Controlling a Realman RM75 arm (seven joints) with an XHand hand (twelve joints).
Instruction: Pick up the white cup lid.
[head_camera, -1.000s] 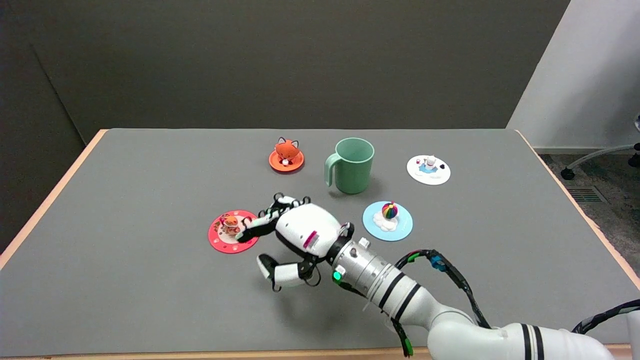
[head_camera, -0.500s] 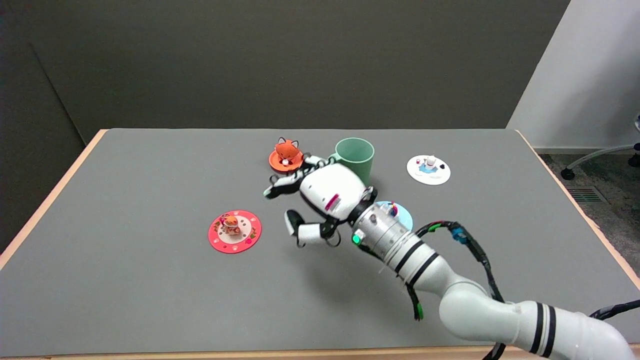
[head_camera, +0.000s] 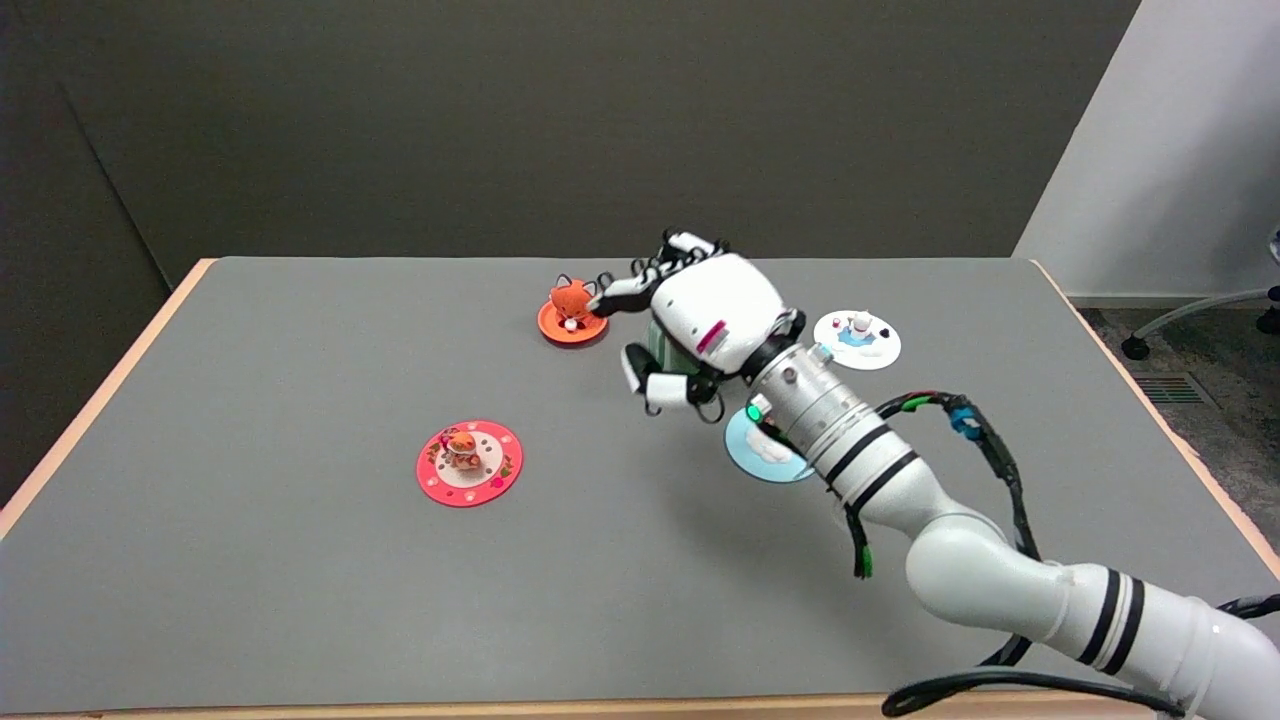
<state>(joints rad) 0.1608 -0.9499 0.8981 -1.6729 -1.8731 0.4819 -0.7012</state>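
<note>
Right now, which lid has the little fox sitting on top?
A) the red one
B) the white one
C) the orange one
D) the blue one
C: the fox figure sits on the orange lid, just left of the right hand; the white cup lid carries a small white figure instead.

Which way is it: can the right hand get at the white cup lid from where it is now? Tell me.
Probably yes. The right hand is over the green mug, holding nothing, and the white cup lid lies flat and uncovered just beside its wrist, with bare table around it. The hand points away, so it must turn back.
</note>
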